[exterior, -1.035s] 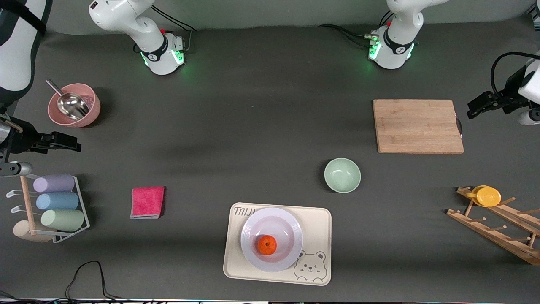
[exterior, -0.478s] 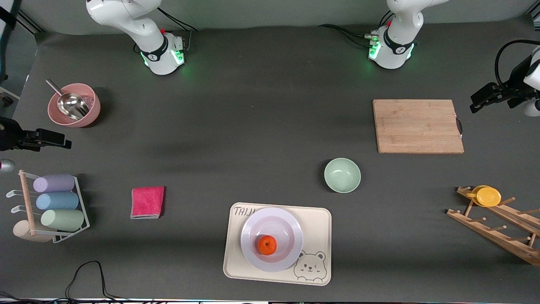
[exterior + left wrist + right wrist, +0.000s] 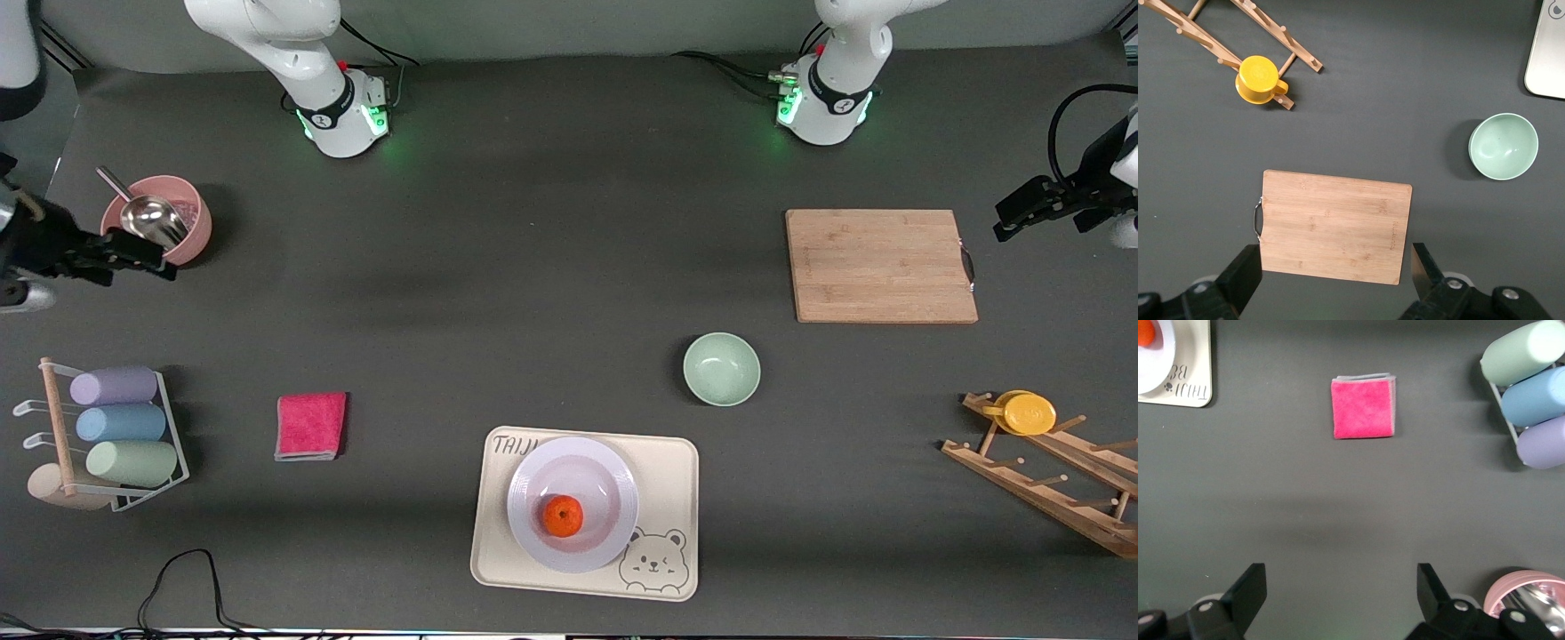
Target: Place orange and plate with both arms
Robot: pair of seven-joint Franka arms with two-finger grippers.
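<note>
The orange [image 3: 563,516] lies in the pale lavender-white plate [image 3: 535,467], which sits on the cream bear tray [image 3: 669,471] near the front camera. A sliver of the orange [image 3: 1143,330] and of the plate [image 3: 1158,370] shows at the edge of the right wrist view. My left gripper [image 3: 1003,222] is open and empty, high over the table at the left arm's end, beside the cutting board; its own view [image 3: 1336,260] shows the jaws wide apart. My right gripper [image 3: 160,265] is open and empty, high up beside the pink bowl; its own view [image 3: 1341,577] shows bare table between the jaws.
A wooden cutting board [image 3: 880,265], a mint-green bowl [image 3: 721,368] and a wooden rack [image 3: 1049,480] holding a yellow cup [image 3: 1029,413] lie toward the left arm's end. A pink bowl with a metal scoop [image 3: 191,222], a pink cloth [image 3: 310,425] and a rack of cups [image 3: 116,427] lie toward the right arm's end.
My right gripper has moved from over the cup rack toward the pink bowl. My left gripper has shifted slightly. The orange and the plate have not moved.
</note>
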